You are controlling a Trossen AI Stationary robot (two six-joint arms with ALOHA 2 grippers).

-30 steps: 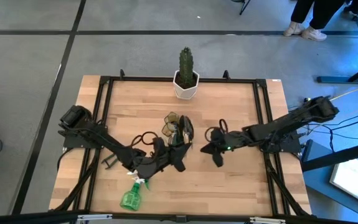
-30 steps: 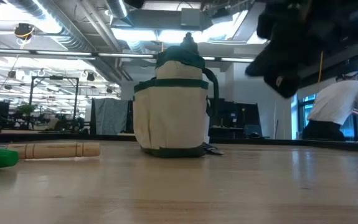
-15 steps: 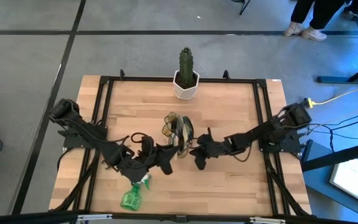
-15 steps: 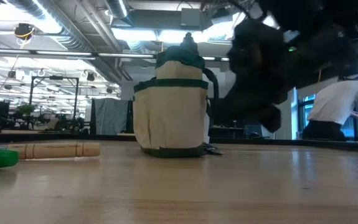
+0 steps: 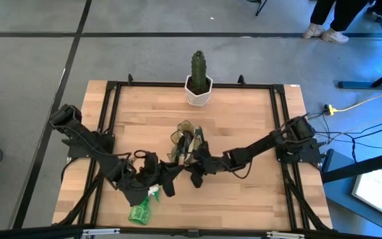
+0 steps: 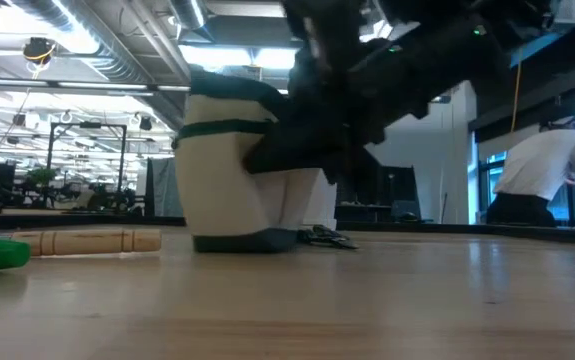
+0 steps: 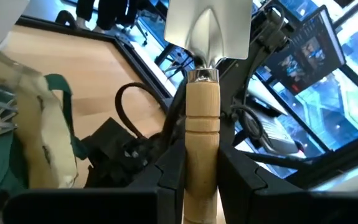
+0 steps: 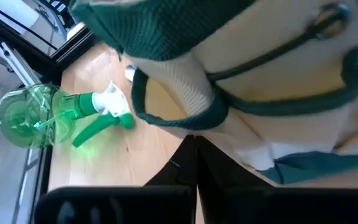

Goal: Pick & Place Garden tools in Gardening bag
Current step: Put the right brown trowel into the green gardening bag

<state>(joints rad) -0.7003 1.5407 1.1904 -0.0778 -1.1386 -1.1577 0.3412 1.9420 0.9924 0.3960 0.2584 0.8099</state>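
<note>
On the wooden worktop point(image 5: 244, 113), the left gripper point(image 7: 200, 177) pinches one wooden-handled trowel point(image 7: 202, 124); the right gripper point(image 5: 196, 174), fingers pressed together, touches the single gardening bag point(image 6: 229, 165) mid-worktop. One green spray bottle point(image 5: 139, 210) lies near the front edge.

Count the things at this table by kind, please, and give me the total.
Fabric bag: 1
Green spray bottle: 1
Wooden-handled tools: 2, a trowel in the left gripper and another handle lying flat
Potted cactus: 1
Total: 5
</note>
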